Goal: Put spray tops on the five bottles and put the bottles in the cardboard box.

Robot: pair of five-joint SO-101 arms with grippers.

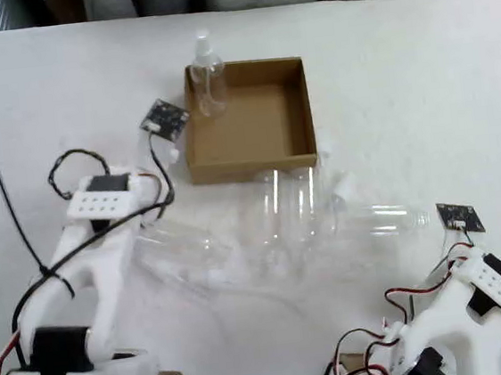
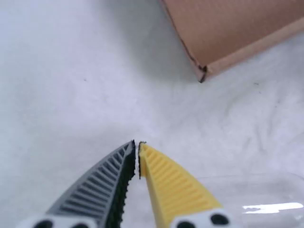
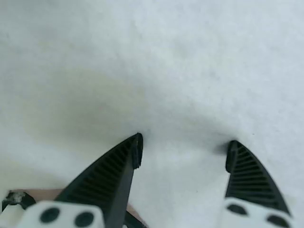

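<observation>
overhead view of a white table (image 1: 417, 62) with two white robot arms along the lower edge. a shallow square brown cardboard box (image 1: 248, 165) sits upper centre. one small clear plastic bottle with a white spray top (image 1: 207, 75) stands upright in the box's upper left corner.

just below the box, a cluster of clear plastic bottles (image 1: 288, 206) spreads across the middle of the frame, some touching (being see-through, they are hard to count). what looks like a loose white spray top (image 1: 340, 187) rests among them, right of centre.

the left claw (image 2: 137, 145), one grey finger and one yellow, is closed tip to tip and holds nothing. it sits low over the table near a box corner, with a lying clear bottle (image 2: 266, 199) just beside its yellow finger. the right claw (image 3: 184, 149), with black fingers, is spread wide and empty over bare table.

likely risks: the closed left claw could nudge the round bottle beside it, rolling it into its neighbours or away from reach. thin clear plastic may squash or slip out under a hard pinch. a spray top set on crooked may not seat. a bottle lowered carelessly into the box could topple the one already standing there.
</observation>
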